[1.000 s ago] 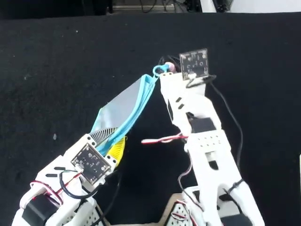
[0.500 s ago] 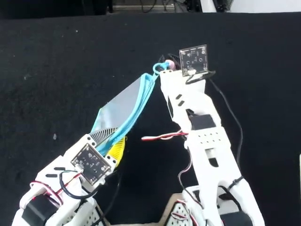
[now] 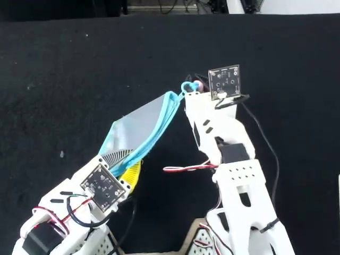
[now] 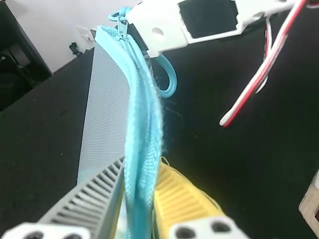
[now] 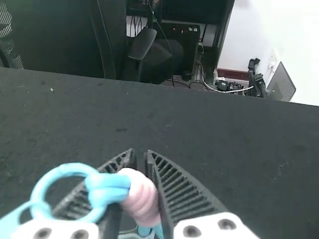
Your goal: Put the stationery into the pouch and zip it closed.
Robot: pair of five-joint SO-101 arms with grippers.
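A grey pouch [image 3: 137, 123] with a light-blue zipper edge [image 3: 159, 127] hangs stretched above the black table between my two arms. My left gripper [image 3: 126, 162] is shut on the pouch's near end; in the left wrist view the blue zipper band [image 4: 141, 149] runs out from between its grey and yellow fingers [image 4: 185, 204]. My right gripper [image 3: 192, 85] is shut on the zipper pull at the pouch's far end. In the right wrist view its fingers [image 5: 172, 184] pinch a pink bead [image 5: 142, 196] and the blue pull ring [image 5: 65, 191]. The zipper looks closed along its visible length.
The black table [image 3: 64, 69] stretches around both arms. A red-and-white cable [image 3: 188, 168] loops off the right arm beside the pouch. Beyond the table's far edge stand a dark chair and cables [image 5: 159, 50].
My right gripper has shifted slightly right and nearer with the zipper pull, dragging the pouch's far end along. The left gripper keeps its hold and has barely moved.
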